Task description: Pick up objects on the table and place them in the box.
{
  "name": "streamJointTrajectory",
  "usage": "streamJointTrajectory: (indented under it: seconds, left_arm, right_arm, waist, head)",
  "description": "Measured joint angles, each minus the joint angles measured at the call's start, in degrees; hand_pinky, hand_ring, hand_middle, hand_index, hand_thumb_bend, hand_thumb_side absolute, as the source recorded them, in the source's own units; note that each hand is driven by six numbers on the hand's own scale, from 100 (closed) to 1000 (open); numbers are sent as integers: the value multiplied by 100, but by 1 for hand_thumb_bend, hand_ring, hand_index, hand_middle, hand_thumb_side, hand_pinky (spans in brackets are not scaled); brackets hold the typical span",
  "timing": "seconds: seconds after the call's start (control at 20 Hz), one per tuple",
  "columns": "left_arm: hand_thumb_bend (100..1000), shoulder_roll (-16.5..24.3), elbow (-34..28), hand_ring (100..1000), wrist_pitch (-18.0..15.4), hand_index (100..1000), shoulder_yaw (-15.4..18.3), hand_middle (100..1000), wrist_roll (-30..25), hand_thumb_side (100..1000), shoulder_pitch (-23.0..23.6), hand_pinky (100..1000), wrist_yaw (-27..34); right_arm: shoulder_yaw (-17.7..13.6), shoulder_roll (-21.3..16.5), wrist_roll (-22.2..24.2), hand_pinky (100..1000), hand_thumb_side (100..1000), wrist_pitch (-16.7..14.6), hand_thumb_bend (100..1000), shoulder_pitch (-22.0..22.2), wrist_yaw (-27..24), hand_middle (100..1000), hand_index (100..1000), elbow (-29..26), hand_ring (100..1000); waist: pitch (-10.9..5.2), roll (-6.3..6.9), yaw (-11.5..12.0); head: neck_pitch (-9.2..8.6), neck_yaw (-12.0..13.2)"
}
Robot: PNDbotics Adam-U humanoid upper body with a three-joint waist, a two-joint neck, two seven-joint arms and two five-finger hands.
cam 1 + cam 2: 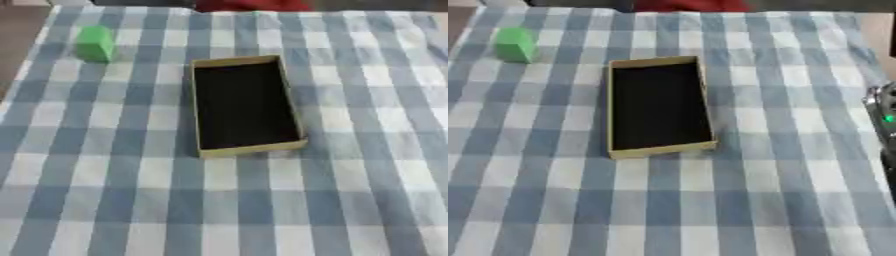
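An open cardboard box [252, 149] with a dark inside stands in the middle of the checked tablecloth, its long side running away from me. Nothing shows inside it. A small green block [94, 44] stands on the cloth at the far left, well apart from the box. Neither hand shows in either view. At the right edge of the right eye view a silver and black piece of my right arm [885, 117] with a small green light pokes in, level with the box.
The blue and white checked cloth [114, 200] covers the table. A red thing [249, 5] lies at the far edge behind the box. The table's left edge and brown floor [17, 35] show at the upper left.
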Motion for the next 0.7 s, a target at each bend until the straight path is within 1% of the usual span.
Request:
streamJointTrajectory:
  seconds: [0.25,0.45,0.7]
  left_arm:
    - [139,179,0,773,224,862,-2,749,14,801,26,748,-253]
    - [142,302,0,775,395,861,-2,750,-22,786,87,750,-409]
    - [133,451,-1,778,595,861,0,751,-109,776,206,752,-626]
  right_arm:
    - [-18,0,18,782,1000,13,100,39,30,752,791,0,755]
    - [-20,0,25,782,1000,13,100,66,48,752,790,0,755]
    - [-37,-2,33,783,1000,5,100,68,68,752,791,0,755]
  waist:
    - [-54,-20,139]
    - [-81,2,200]
    - [-85,2,210]
  head:
    - [61,11]
    - [110,8]
    - [113,-12]
